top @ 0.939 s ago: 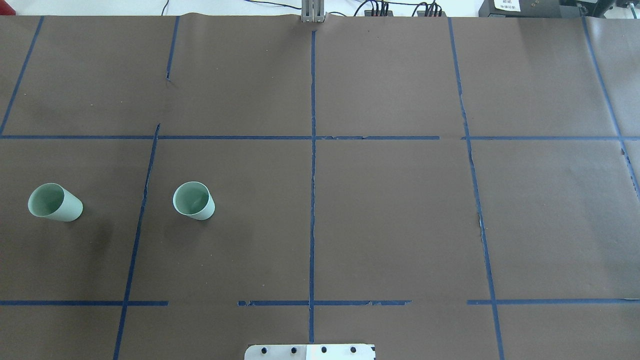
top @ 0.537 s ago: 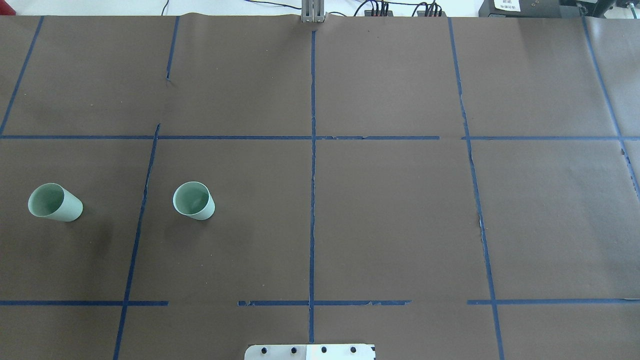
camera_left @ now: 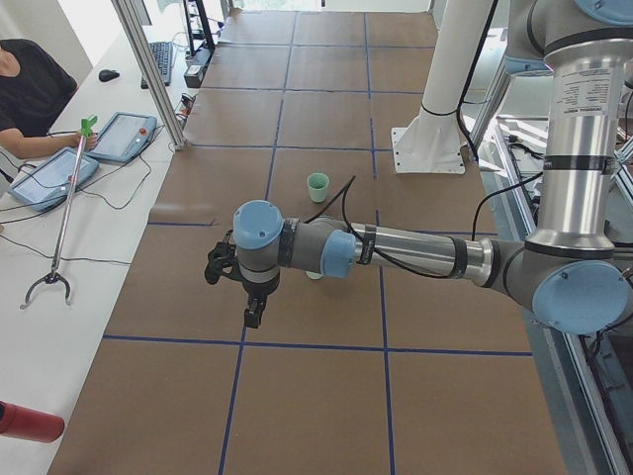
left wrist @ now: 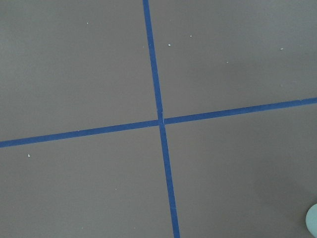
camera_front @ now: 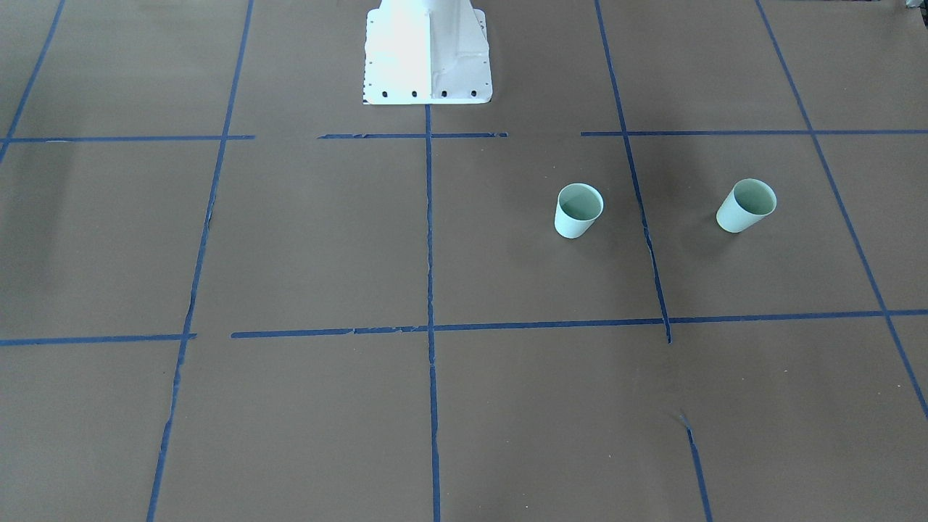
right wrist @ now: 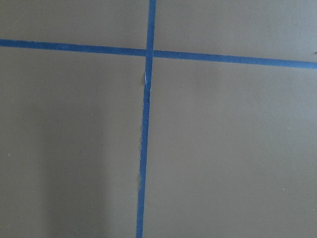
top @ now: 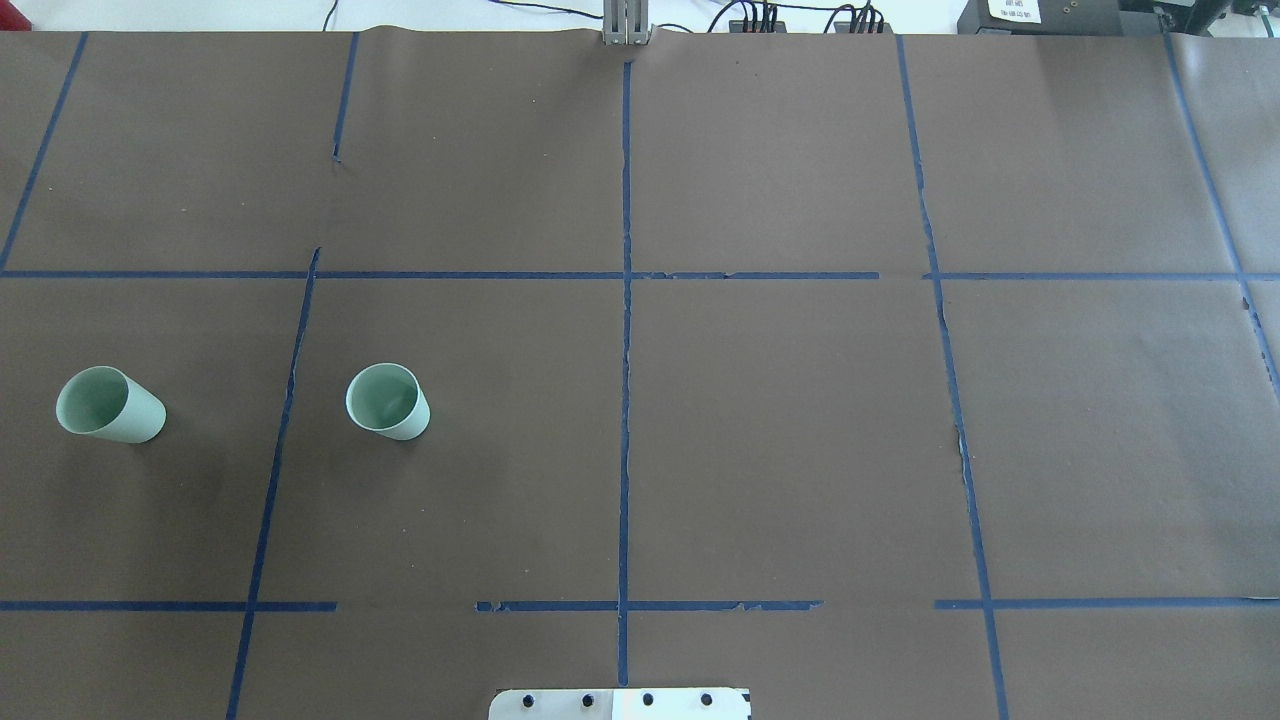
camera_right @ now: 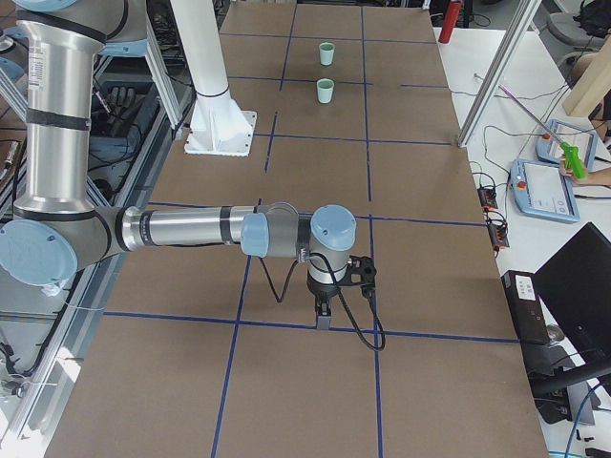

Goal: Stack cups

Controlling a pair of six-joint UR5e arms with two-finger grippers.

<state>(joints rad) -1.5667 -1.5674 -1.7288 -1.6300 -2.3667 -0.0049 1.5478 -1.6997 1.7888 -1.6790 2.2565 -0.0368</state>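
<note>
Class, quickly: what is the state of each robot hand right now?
Left hand: empty; open or closed cannot be told, seen only from the side.
Right hand: empty; open or closed cannot be told, seen only from the side.

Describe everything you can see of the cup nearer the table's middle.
The inner cup is a small, pale mint-green tumbler, smooth, handleless, rim wider than base, plastic by its look. It stands upright, mouth up, empty, on brown paper at the robot's left, beside a blue tape line. Nothing touches it; the other cup stands apart across that line.
</note>
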